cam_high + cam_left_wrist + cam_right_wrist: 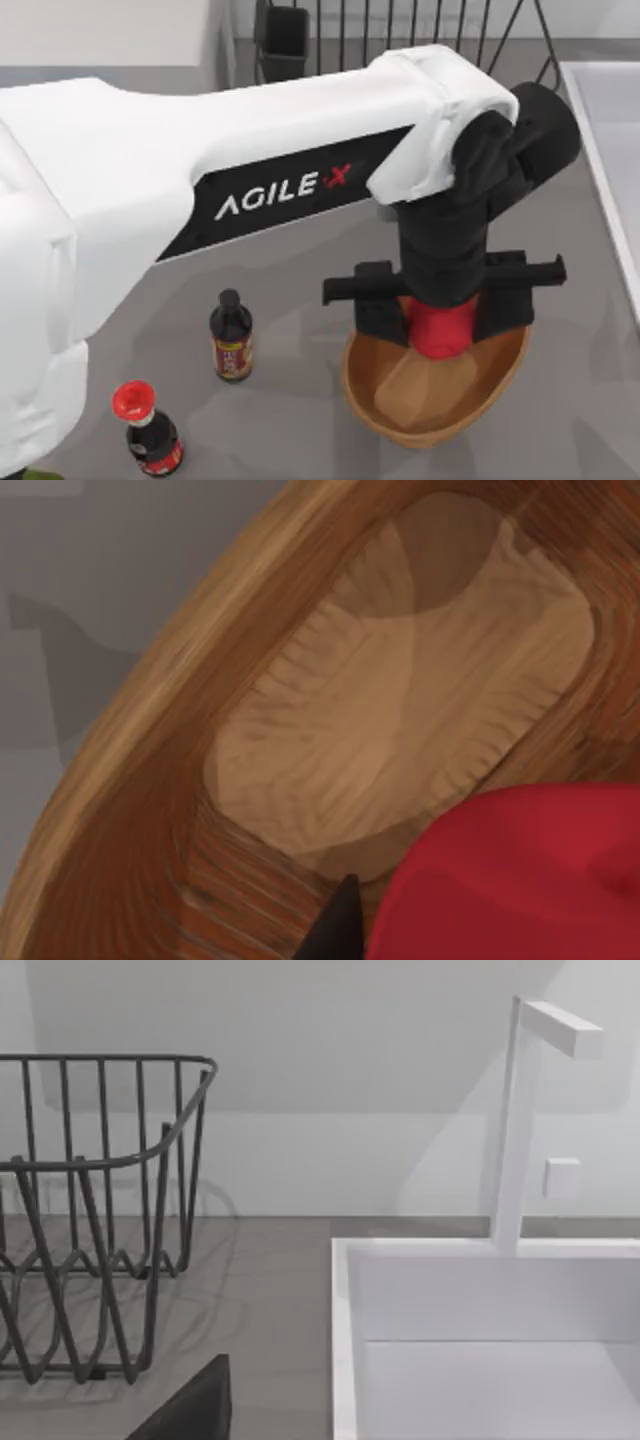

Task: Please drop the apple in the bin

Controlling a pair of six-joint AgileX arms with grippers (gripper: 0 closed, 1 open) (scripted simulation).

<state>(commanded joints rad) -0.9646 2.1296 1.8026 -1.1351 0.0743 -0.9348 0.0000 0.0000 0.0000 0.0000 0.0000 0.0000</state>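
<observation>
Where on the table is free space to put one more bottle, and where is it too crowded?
Bare grey table lies between the black-capped bottle and the bin, and right of the bin toward the white sink. It is crowded over the bin, where the left gripper holds the apple, and near the red-capped bottle.

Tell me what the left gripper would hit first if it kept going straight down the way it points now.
Most likely the tan floor of the bin: the left gripper points down over it, shut on the apple, which would touch first. Depth is uncertain.

Left gripper low, fingers spread.
</observation>
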